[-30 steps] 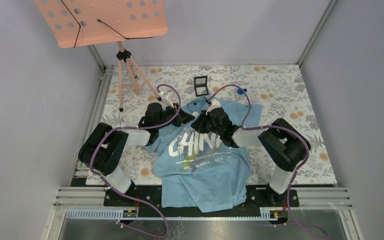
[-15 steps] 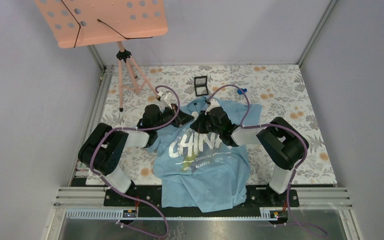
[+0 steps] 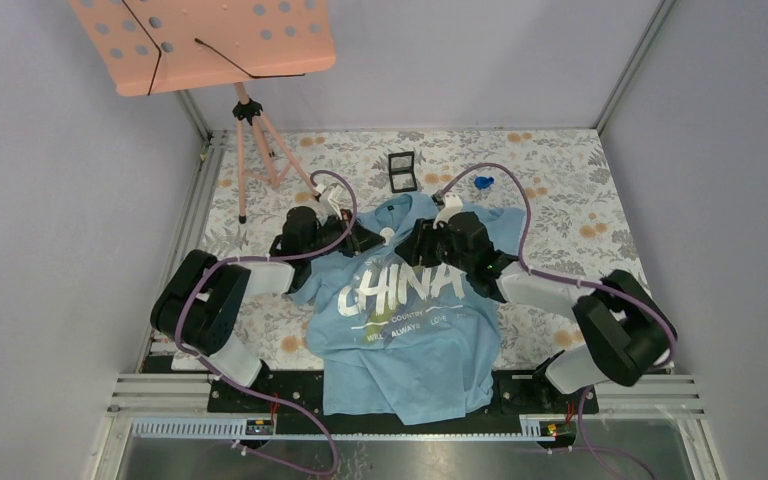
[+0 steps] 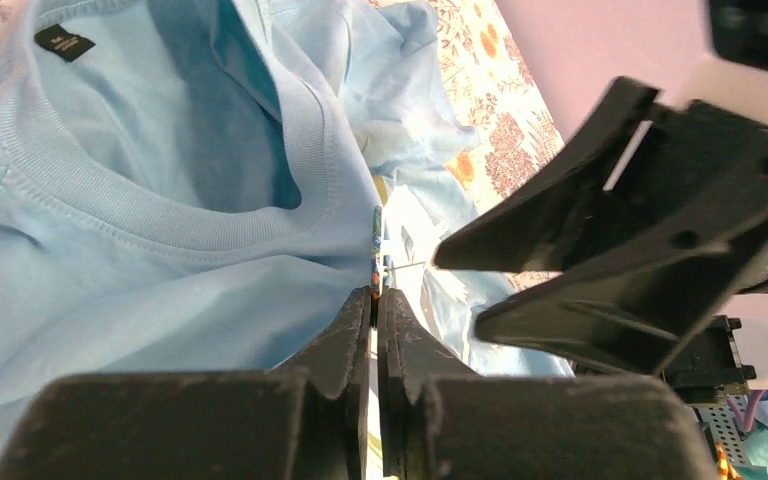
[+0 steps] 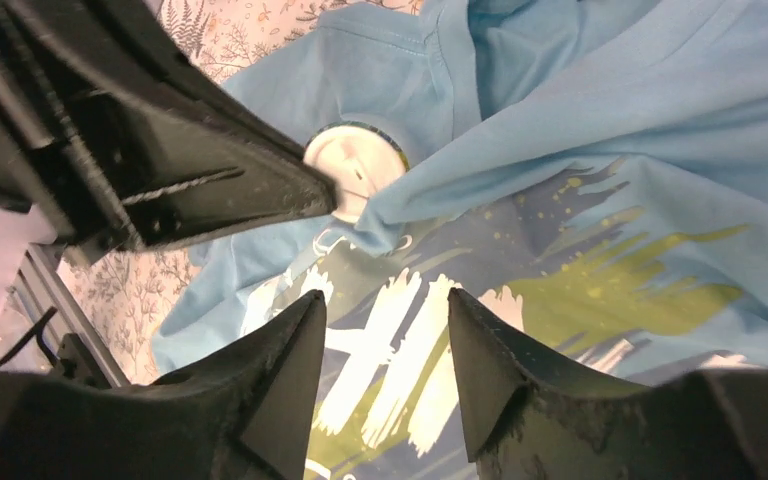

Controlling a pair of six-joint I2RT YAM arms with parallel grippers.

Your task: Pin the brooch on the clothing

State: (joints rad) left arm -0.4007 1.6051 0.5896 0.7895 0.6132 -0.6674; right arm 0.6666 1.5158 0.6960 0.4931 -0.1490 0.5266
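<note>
The clothing (image 3: 400, 320) is a light blue T-shirt with white "CHINA" lettering, spread between the arms. The brooch (image 5: 353, 165) shows its round white back with a greenish rim, just below the collar at a fold of fabric. My left gripper (image 4: 375, 292) is shut on the brooch (image 4: 377, 250), which is seen edge-on at its tips. My right gripper (image 5: 387, 305) hangs open over the white and yellow-green print, a short way from the brooch, holding nothing. From above, the left gripper (image 3: 368, 240) and right gripper (image 3: 415, 243) face each other across the brooch (image 3: 388, 235).
A small black square box (image 3: 401, 170) and a blue trinket (image 3: 481, 182) lie beyond the collar on the floral cloth (image 3: 580, 200). A pink music stand (image 3: 210, 40) on a tripod stands at the back left. Metal rails border the table.
My right gripper has opened and drawn back to the right, away from the brooch, its arm swinging outward. The left gripper stays shut on the brooch.
</note>
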